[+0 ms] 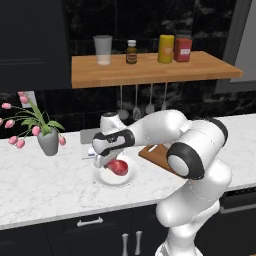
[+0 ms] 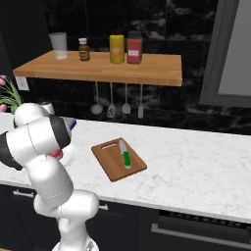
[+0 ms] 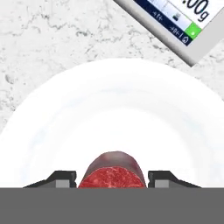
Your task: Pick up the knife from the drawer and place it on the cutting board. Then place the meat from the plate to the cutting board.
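White marble counter (image 1: 45,185), grey-veined, runs across the left base view. Gripper (image 1: 106,161) reaches down over the round white plate (image 1: 102,179), and the red-pink meat (image 1: 119,166) sits at the fingertips on that plate. From this side the arm covers most of the cutting board (image 1: 152,152); a brown corner shows past the forearm. Grey pot of pink tulips (image 1: 48,141) stands at left. Wooden shelf (image 1: 150,70) above carries a clear tumbler (image 1: 103,49), a small brown bottle (image 1: 131,52), a yellow canister (image 1: 166,48) and a red box (image 1: 183,48). 4 grey utensils (image 1: 136,111) hang under it.

Right base view: the arm's shoulder blocks the plate, leaving a sliver of rim (image 2: 68,156) and a trace of red. Here the cutting board lies whole, a brown rectangle with a darker edge, set at an angle on the marble. The knife (image 2: 125,154) lies flat on it, green handle nearer, short silver blade farther. Black cabinet fronts below.

Hand view: looks straight down into the plate, smooth and glossy with a shallow raised rim. The meat, rounded and mottled dark red, sits between the 2 dark fingertips (image 3: 63,177), jaws narrowed against its sides, gripping it. A kitchen scale (image 3: 175,22), grey-framed with a light display, lies on the counter just beyond the plate's rim.
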